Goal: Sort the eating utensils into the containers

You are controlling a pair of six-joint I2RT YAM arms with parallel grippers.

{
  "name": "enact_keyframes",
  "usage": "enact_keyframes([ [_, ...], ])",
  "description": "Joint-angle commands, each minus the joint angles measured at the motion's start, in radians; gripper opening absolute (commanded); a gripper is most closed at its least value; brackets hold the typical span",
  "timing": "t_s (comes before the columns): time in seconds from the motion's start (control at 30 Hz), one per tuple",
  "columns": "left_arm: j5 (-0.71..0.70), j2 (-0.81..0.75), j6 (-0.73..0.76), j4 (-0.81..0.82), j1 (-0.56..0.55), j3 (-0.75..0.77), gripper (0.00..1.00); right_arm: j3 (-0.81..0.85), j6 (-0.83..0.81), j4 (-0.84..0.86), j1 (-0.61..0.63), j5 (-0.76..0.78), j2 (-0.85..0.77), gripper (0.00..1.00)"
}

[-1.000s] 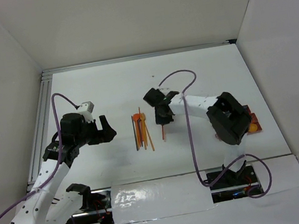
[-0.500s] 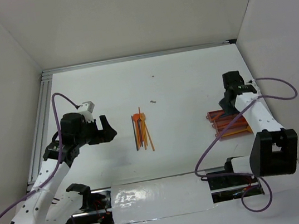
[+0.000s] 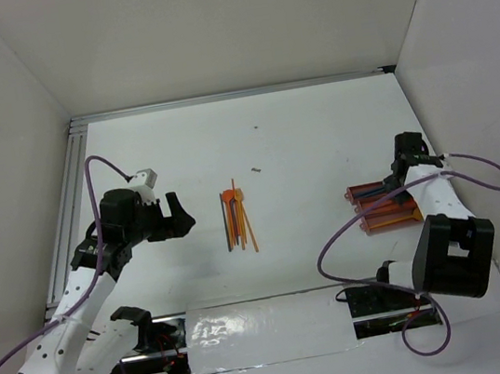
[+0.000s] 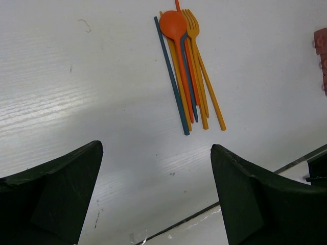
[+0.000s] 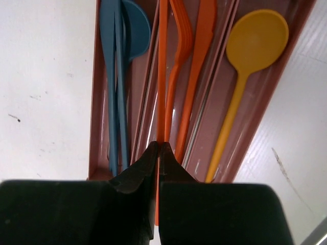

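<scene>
The right gripper (image 5: 159, 153) is pinched on an orange stick (image 5: 162, 76) over the tray (image 5: 93, 102); the left gripper (image 4: 156, 147) is spread. A yellow spoon (image 5: 255, 41) is stored at 3 o'clock.

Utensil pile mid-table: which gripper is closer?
Left. Left gripper sits open just left of the utensil pile; right gripper, shut on an orange stick, is far right over the tray.

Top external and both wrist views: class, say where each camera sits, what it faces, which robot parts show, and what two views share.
Top external: above and behind, looking down on the table; left arm and right arm show.
Left wrist: on the left arm, facing loose utensils; open left end effector shows.
Right wrist: over the tray, facing into it; right end effector shut on an orange stick.
Shared: top and left wrist show those utensils.
</scene>
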Motion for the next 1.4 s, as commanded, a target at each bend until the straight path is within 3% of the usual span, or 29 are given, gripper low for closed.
enact_keyframes([
  [0.0, 0.018, 0.0, 0.004, 0.042, -0.005, 0.02, 1.0, -0.003, -0.01, 0.077, -0.02, 0.007, 0.029, 0.0],
  [0.17, 0.018, 0.007, 0.003, 0.041, -0.004, 0.02, 1.0, 0.006, 0.013, 0.064, -0.027, 0.007, 0.078, 0.0],
  [0.37, 0.014, -0.003, 0.003, 0.045, -0.005, 0.017, 1.0, 0.015, 0.022, 0.064, -0.025, 0.007, 0.066, 0.23],
  [0.4, 0.017, -0.003, 0.003, 0.045, -0.004, 0.017, 1.0, 0.026, 0.017, 0.055, -0.025, -0.002, 0.047, 0.33],
  [0.53, 0.02, 0.004, 0.003, 0.048, -0.004, 0.019, 1.0, 0.102, -0.024, 0.034, -0.022, -0.013, -0.019, 0.51],
  [0.6, 0.02, 0.009, 0.006, 0.053, -0.005, 0.02, 1.0, 0.15, -0.045, 0.024, 0.002, -0.013, -0.028, 0.51],
  [0.73, 0.025, 0.006, 0.004, 0.059, -0.004, 0.017, 1.0, 0.324, -0.206, 0.09, 0.174, -0.007, -0.042, 0.51],
  [0.77, 0.02, 0.007, -0.002, 0.059, -0.004, 0.016, 1.0, 0.357, -0.263, 0.148, 0.451, 0.007, -0.03, 0.57],
  [0.8, 0.014, 0.007, -0.002, 0.059, -0.005, 0.019, 1.0, 0.357, -0.263, 0.149, 0.454, 0.007, -0.03, 0.57],
  [0.87, 0.014, 0.012, -0.01, 0.044, -0.004, 0.023, 1.0, 0.394, -0.312, 0.197, 0.667, 0.017, 0.015, 0.59],
  [1.0, -0.009, 0.013, -0.027, 0.025, -0.005, 0.034, 1.0, 0.434, -0.349, 0.212, 0.873, 0.045, 0.157, 0.58],
  [1.37, -0.009, -0.028, -0.028, 0.034, -0.005, 0.026, 1.0, 0.471, -0.404, 0.259, 1.052, -0.024, 0.457, 0.49],
])
